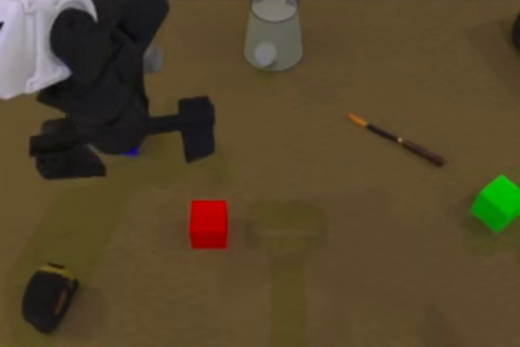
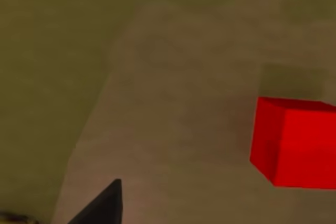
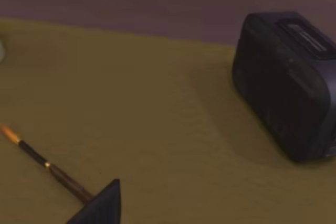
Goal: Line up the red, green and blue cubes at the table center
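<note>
The olive-brown surface (image 1: 349,282) fills the top view, with a dark purplish strip along its 12 o'clock edge. Our left arm (image 1: 97,62), black with a white shell, hangs over the 10 o'clock part of the surface. Of the left claw (image 2: 102,208) we see only one dark tip in its wrist view, so we cannot tell whether it is wide or narrow.

The right arm is outside the top view. Its wrist view shows only a dark tip of the right claw (image 3: 102,208), and again we cannot tell how it stands. That view also shows a black box (image 3: 286,82) lying on the surface near the purplish strip.

A glass jar (image 1: 272,30) stands at 12 o'clock, and a black and yellow tape measure (image 1: 49,297) lies far out at 8 o'clock.

The red cube (image 1: 209,223) sits just off centre toward 8 o'clock. The green cube (image 1: 496,202) is by the edge at 3 o'clock, well apart from it. A thin brown pen (image 1: 396,140) with an orange tip lies at 2 o'clock. Under the left arm, at 9 o'clock, a blue sliver (image 1: 130,151) shows, most likely the blue cube.
</note>
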`<action>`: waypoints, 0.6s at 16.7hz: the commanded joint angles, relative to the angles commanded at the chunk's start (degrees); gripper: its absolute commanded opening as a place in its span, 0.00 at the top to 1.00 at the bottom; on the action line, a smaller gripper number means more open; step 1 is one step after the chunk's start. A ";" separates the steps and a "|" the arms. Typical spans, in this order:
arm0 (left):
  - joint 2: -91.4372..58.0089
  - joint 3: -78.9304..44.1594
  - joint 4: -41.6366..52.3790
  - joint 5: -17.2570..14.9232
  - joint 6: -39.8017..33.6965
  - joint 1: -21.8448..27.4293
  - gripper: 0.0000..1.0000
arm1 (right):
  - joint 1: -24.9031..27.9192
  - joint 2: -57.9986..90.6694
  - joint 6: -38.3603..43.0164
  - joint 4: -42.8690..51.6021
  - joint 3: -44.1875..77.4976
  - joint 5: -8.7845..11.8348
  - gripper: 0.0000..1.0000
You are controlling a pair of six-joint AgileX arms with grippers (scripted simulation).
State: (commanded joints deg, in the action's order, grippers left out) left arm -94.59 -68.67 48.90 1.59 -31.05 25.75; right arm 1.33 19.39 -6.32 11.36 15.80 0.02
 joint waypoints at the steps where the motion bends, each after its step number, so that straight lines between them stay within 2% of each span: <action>1: 4.38 4.01 -2.22 0.09 0.92 -1.75 0.00 | 0.31 4.65 -1.36 2.50 3.19 0.03 0.00; 10: 52.53 45.49 -23.33 0.17 15.24 -17.52 0.00 | 3.23 54.95 -14.95 27.88 34.84 0.12 0.00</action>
State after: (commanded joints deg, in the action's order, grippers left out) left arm -42.05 -23.18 25.57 1.76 -15.81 8.23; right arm 4.56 74.34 -21.27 39.23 50.64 0.13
